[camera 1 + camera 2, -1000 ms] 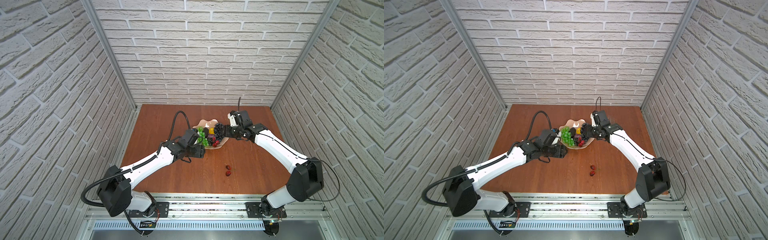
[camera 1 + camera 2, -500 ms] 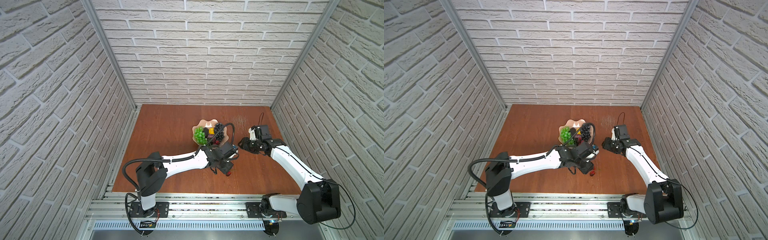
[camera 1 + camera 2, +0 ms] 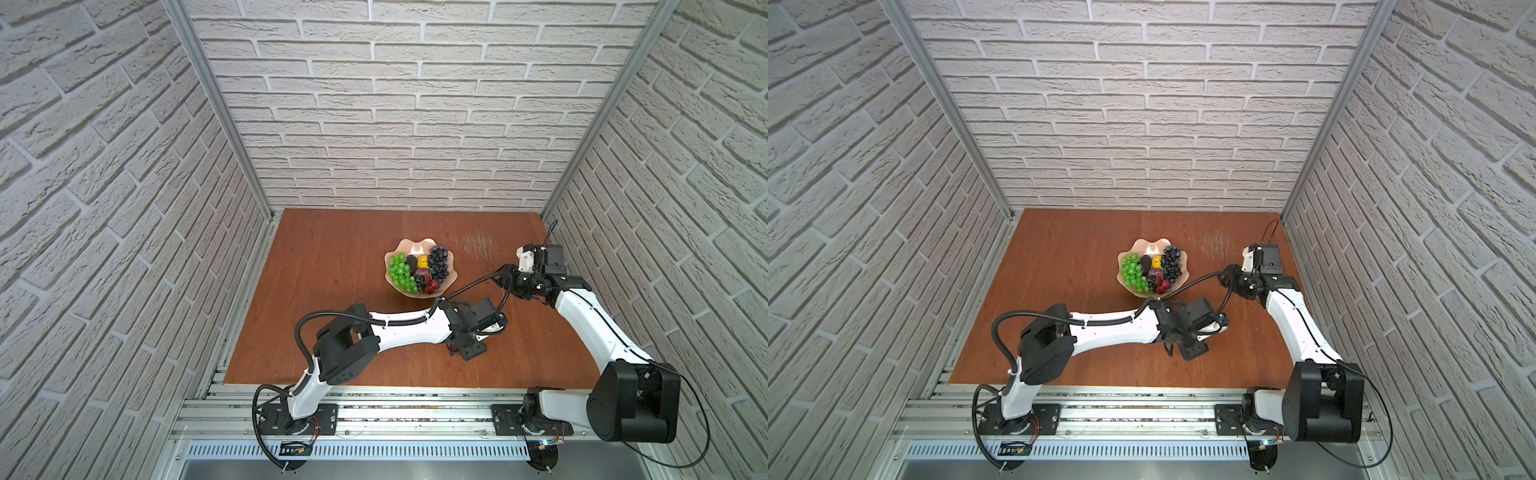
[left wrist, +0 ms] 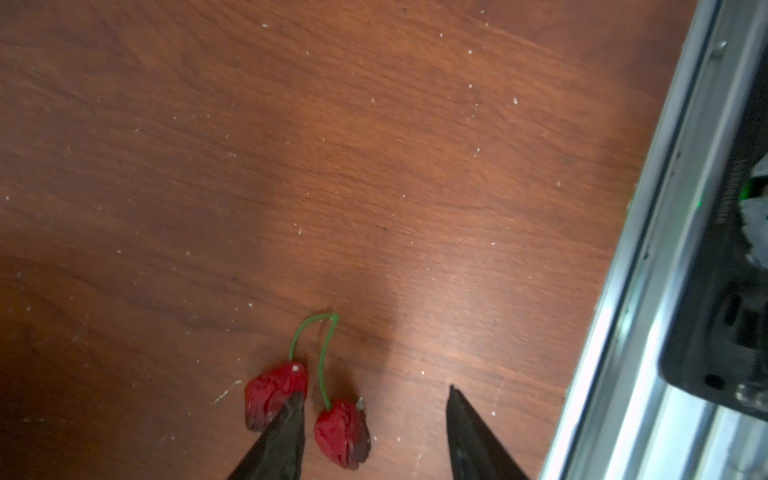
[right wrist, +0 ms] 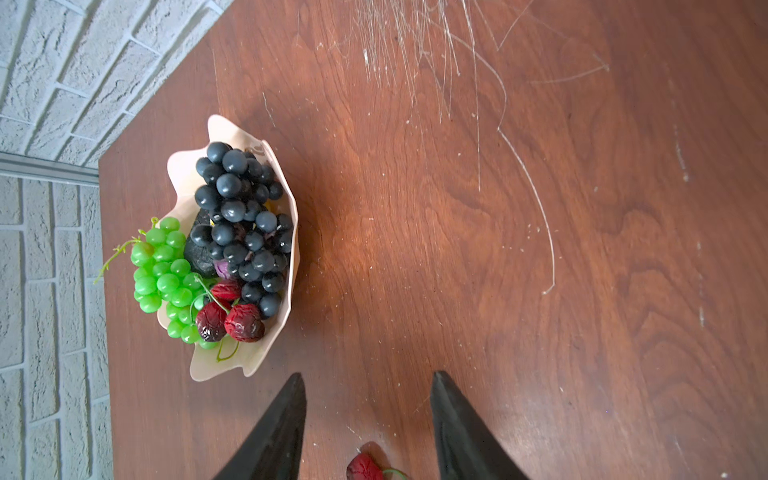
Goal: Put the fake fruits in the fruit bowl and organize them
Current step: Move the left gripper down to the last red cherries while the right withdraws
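Note:
The peach-pink fruit bowl (image 3: pixel 415 243) (image 3: pixel 1152 243) (image 5: pixel 216 365) holds green grapes (image 3: pixel 399 272), dark grapes (image 3: pixel 438 262), an avocado (image 3: pixel 411 262), a yellow fruit (image 3: pixel 422 262), a purple fruit (image 3: pixel 420 273) and cherries (image 5: pixel 237 320). Two red cherries (image 4: pixel 340 432) joined by a green stem lie on the table. My left gripper (image 3: pixel 465 349) (image 4: pixel 374 395) stands open over them, with one fingertip (image 4: pixel 297 403) on one cherry and the other cherry between the fingers. My right gripper (image 3: pixel 500 280) (image 5: pixel 368 374) is open and empty, right of the bowl. A red cherry (image 5: pixel 363 467) lies on the table to the front left of its fingertips.
Brick-pattern walls close in the wooden table (image 3: pixel 332 249) on three sides. A metal rail (image 4: pixel 665 249) runs along the front edge, close to the left gripper. The left arm's cable (image 3: pixel 478 282) arcs in front of the right gripper. Scratches (image 5: pixel 415 50) mark the wood behind.
My left arm swung from the bowl's left side to the front right and came down over the cherries on the table. My right gripper drew back from the bowl to the right.

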Motion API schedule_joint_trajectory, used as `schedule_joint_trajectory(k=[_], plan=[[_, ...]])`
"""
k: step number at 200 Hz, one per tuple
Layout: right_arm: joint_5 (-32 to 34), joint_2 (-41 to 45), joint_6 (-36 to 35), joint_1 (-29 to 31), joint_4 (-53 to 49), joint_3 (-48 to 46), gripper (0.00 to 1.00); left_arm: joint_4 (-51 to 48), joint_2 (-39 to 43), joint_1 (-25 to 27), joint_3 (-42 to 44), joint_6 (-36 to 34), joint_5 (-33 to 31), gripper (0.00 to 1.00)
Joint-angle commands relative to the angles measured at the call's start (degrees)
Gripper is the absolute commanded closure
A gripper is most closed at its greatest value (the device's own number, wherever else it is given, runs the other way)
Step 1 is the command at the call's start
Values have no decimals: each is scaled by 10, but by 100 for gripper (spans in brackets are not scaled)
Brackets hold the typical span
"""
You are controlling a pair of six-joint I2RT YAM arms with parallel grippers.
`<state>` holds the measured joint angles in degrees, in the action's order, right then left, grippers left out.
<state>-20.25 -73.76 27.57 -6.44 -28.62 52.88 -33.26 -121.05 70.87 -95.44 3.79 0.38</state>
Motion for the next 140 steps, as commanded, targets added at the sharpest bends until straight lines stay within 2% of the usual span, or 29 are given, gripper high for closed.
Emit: schedule_joint_trajectory(k=[1, 52, 76, 140], plan=[[-10, 19, -11, -8, 13, -17, 49, -25, -13, -4, -11, -42, -17, 45], [-11, 23, -15, -13, 13, -32, 50, -21, -35, -15, -19, -69, -24, 47], [-8, 24, -18, -13, 9, -29, 51, -10, -38, -21, -17, -64, -8, 48], [-12, 24, -13, -13, 19, -43, 53, -6, -53, -22, -13, -64, -12, 54]])
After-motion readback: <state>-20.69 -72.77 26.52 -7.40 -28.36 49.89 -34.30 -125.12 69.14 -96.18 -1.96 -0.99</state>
